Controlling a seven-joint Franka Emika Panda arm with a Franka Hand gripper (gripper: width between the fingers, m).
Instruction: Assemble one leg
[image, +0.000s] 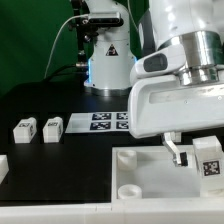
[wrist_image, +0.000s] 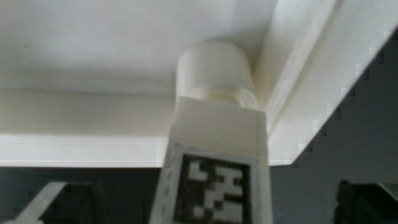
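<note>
One leg (wrist_image: 217, 150) standing upright in a corner socket of white tray part (image: 140, 175), apparently seated for assembly; pincer (image: 190, 152) spread apart around it, gripping nothing; two spare legs (image: 38, 129) waiting on counter (image: 60, 160)

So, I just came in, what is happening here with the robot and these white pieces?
A single robot arm is building a small piece of furniture. Its gripper hangs with open jaws over one leg, which stands in the corner of the big white tray part. The wrist view shows the leg upright against that corner, with nothing clamped on it. Two more legs wait on the black table, towards the exterior view's left, beside the marker board.
</note>
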